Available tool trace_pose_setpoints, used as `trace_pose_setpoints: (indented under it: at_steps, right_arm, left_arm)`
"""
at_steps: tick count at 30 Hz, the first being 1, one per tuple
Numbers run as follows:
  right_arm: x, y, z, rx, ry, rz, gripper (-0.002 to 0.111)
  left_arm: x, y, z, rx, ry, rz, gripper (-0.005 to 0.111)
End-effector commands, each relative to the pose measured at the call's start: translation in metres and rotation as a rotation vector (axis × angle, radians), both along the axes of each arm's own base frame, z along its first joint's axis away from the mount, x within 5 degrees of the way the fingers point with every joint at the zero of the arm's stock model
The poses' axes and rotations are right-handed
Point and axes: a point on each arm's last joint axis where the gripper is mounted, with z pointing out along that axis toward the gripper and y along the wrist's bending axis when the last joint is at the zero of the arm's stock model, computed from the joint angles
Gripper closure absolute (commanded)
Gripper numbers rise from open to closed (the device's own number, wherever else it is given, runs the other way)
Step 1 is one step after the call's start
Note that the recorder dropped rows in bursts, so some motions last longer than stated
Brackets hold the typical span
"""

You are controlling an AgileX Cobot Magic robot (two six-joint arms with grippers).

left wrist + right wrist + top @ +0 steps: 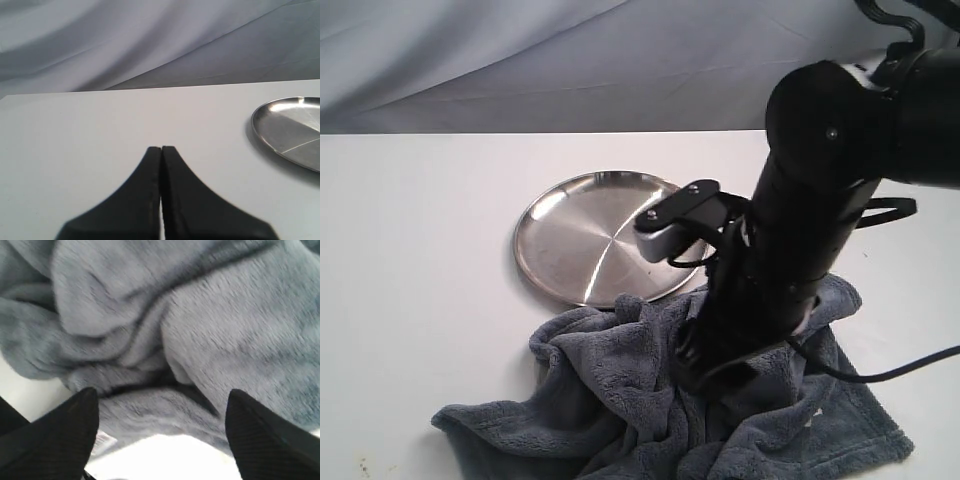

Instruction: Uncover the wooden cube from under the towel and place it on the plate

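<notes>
The blue-grey towel [650,400] lies crumpled on the white table, its far edge overlapping the near rim of the steel plate [590,235]. My right arm reaches down over the towel's middle. In the right wrist view my right gripper [160,402] is open, its fingers spread wide just above the towel's folds [200,330], with a small white label [102,442] by one finger. The wooden cube is hidden. My left gripper [161,148] is shut and empty over bare table, with the plate [292,127] off to one side.
A grey cloth backdrop [520,60] hangs behind the table. White tabletop [410,280] stretches left of the plate and towel. A black cable [890,372] trails from the right arm over the towel's right side.
</notes>
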Motion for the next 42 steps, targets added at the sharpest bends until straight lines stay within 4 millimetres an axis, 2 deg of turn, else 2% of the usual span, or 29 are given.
trace_pose_setpoints:
  at_steps: [1, 4, 7, 9, 13, 16, 19, 21, 25, 30, 33, 36, 39, 42]
  right_arm:
    - [-0.003, -0.014, 0.005, -0.125, -0.006, -0.009, 0.055]
    - [-0.006, -0.019, 0.015, -0.12, -0.038, -0.02, 0.065]
    - [-0.008, -0.033, 0.02, -0.182, -0.111, -0.103, 0.067]
    - [-0.008, -0.049, 0.018, -0.234, -0.145, -0.179, 0.067]
    - [-0.007, -0.077, -0.006, -0.185, -0.057, -0.321, 0.067]
    - [0.0, -0.095, -0.029, -0.106, -0.058, -0.438, 0.067]
    - [0.003, -0.107, -0.036, -0.083, -0.054, -0.503, 0.067]
    - [0.005, -0.111, -0.035, -0.085, -0.058, -0.518, 0.066]
    - [0.012, -0.115, -0.037, -0.056, -0.099, -0.553, 0.052]
    - [0.024, -0.113, -0.058, -0.068, -0.093, -0.56, 0.033]
    - [0.027, -0.115, -0.078, -0.147, -0.039, -0.518, 0.032]
    - [0.029, -0.121, -0.088, -0.191, -0.012, -0.515, 0.032]
    - [0.031, -0.129, -0.087, -0.175, 0.006, -0.581, 0.032]
    - [0.029, -0.135, -0.074, -0.155, -0.017, -0.592, 0.033]
  left_arm:
    - [0.0, 0.0, -0.001, -0.007, 0.0, 0.001, 0.107]
    - [0.0, 0.0, -0.001, -0.007, 0.0, 0.001, 0.107]
    - [0.0, 0.0, -0.001, -0.007, 0.0, 0.001, 0.107]
    - [0.0, 0.0, -0.001, -0.007, 0.0, 0.001, 0.107]
    - [0.0, 0.0, -0.001, -0.007, 0.0, 0.001, 0.107]
    - [0.0, 0.0, -0.001, -0.007, 0.0, 0.001, 0.107]
    - [0.0, 0.0, -0.001, -0.007, 0.0, 0.001, 0.107]
    - [0.0, 0.0, -0.001, -0.007, 0.0, 0.001, 0.107]
    - [0.0, 0.0, -0.001, -0.007, 0.0, 0.001, 0.107]
    - [0.0, 0.0, -0.001, -0.007, 0.0, 0.001, 0.107]
    - [0.0, 0.0, -0.001, -0.007, 0.0, 0.001, 0.107]
    - [0.0, 0.0, -0.001, -0.007, 0.0, 0.001, 0.107]
    - [0.0, 0.0, -0.001, -0.007, 0.0, 0.001, 0.107]
    - [0.0, 0.0, -0.001, -0.007, 0.0, 0.001, 0.107]
